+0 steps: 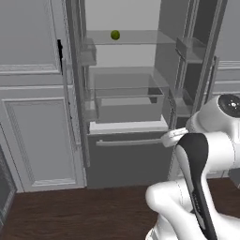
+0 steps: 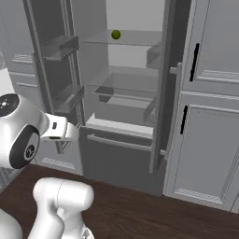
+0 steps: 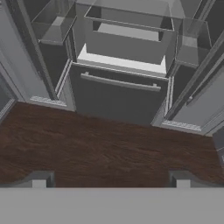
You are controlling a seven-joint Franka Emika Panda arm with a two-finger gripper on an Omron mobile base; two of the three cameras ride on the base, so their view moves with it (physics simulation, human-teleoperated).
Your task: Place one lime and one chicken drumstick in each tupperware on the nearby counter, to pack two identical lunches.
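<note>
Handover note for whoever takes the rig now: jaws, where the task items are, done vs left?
Gripper: jaws open, holding nothing, pointed at the floor before the open fridge.
One lime sits on the fridge's upper glass shelf.
Second lime, drumsticks, tupperware and counter: not seen from here.
Done: fridge doors are open; nothing seen packed.
Left: take the lime, find the rest, load both tupperware.
</note>
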